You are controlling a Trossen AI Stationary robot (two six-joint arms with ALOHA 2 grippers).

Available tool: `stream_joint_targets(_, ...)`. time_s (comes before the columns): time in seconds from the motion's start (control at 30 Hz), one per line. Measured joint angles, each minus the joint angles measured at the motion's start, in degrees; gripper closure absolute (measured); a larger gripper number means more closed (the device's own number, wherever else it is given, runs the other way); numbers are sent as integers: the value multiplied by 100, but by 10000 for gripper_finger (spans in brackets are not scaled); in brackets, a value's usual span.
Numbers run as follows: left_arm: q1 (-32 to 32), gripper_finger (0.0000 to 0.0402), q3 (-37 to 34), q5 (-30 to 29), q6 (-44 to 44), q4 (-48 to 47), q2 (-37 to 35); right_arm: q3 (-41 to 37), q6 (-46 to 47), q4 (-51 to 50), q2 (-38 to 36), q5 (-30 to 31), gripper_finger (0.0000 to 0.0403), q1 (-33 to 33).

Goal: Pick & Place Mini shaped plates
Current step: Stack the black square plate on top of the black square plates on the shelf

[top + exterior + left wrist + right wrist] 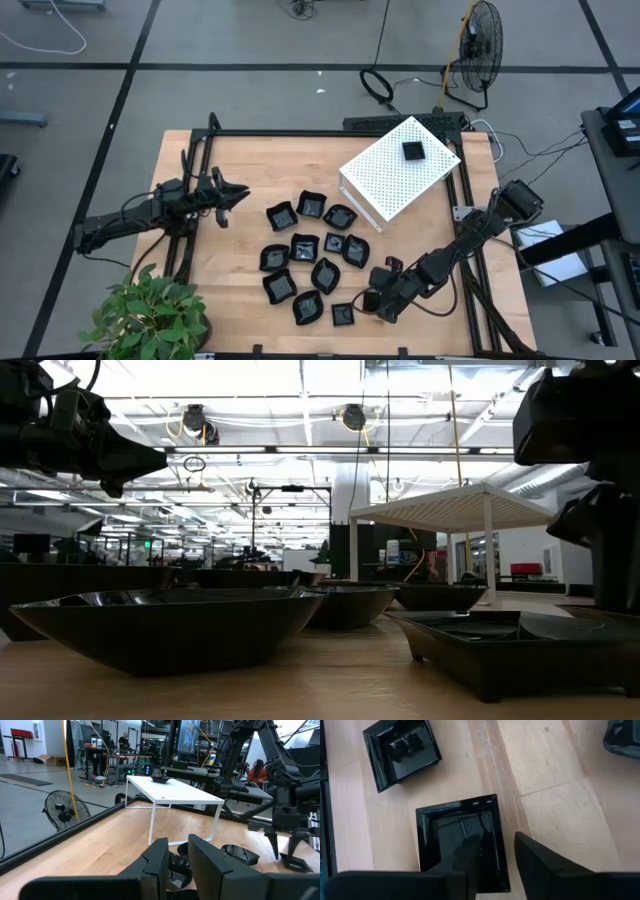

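Plates (310, 262): small glossy black dishes, square, leaf-shaped and wavy-edged, clustered on the table (240, 170) in front of the white box (398, 168). One more plate (414, 151) sits on top of the box.

Square plate (462, 845): at the near right edge of the cluster, flat on the wood, directly under the right gripper (492, 865). Fingers parted; one hangs over the plate's inside, the other just outside its rim. Not closed on it, and contact cannot be told.

Step in hand, by my reckoning: the pick of this square plate, rim straddled, grasp not yet made. Next move calls for a short descent, a pinch on the rim wall, a level lift, then carry to the box top.

Left gripper (232, 193): waits above the left side of the table, clear of the cluster, fingers narrowly parted and empty.
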Motion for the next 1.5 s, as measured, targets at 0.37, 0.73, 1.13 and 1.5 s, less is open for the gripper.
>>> stream_joint_targets(0.37,-1,325,0,0,0,0,1,-8,-235,2,-3,1,394,0)
stream_joint_targets(0.73,0,325,2,0,0,0,2,-8,-278,-7,-128,2,400,0)
stream_joint_targets(1.13,0,325,0,0,0,0,-1,-8,-1043,-10,-1390,877,402,-23)
stream_joint_targets(1.5,1,325,1,0,0,-1,1,-8,-2024,-103,-3051,2954,402,-565)
